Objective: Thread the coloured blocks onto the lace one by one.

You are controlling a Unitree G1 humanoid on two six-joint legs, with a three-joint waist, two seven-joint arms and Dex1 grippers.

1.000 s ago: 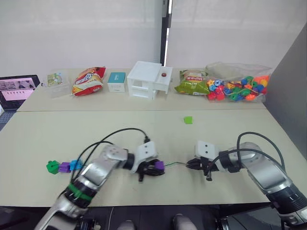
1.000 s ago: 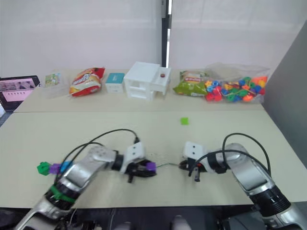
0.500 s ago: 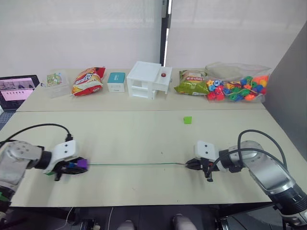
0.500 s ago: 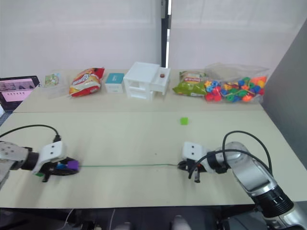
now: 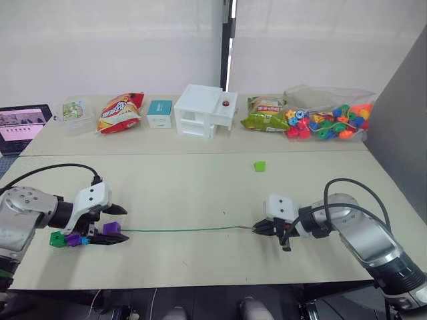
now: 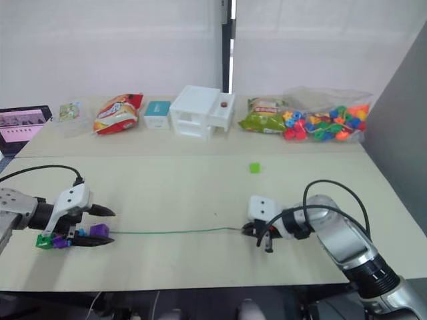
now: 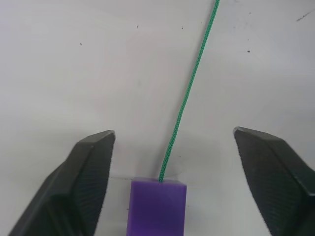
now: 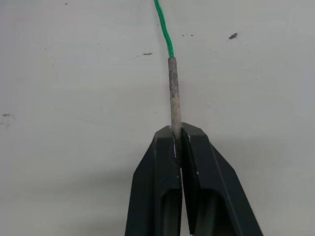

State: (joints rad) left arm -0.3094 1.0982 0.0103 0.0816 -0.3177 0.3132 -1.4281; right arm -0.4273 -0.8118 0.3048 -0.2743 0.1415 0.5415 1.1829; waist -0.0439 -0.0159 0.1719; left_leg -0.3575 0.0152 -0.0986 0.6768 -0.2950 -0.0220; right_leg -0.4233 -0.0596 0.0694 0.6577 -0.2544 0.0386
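Purple block [image 7: 158, 206] threaded, lying near the tabletop's left front edge between the spread-open left gripper [image 5: 115, 225]; right gripper [image 8: 177, 142] clamped on lace [image 5: 180, 230] tip; best to keep it taut

Lab: plain tables [image 5: 200, 187], laptop [image 5: 23, 122]

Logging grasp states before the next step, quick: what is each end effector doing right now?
Left end effector: open, fingers either side of the small purple plastic cube, not gripping it.
Right end effector: shut on the thin green lace's stiff tip.
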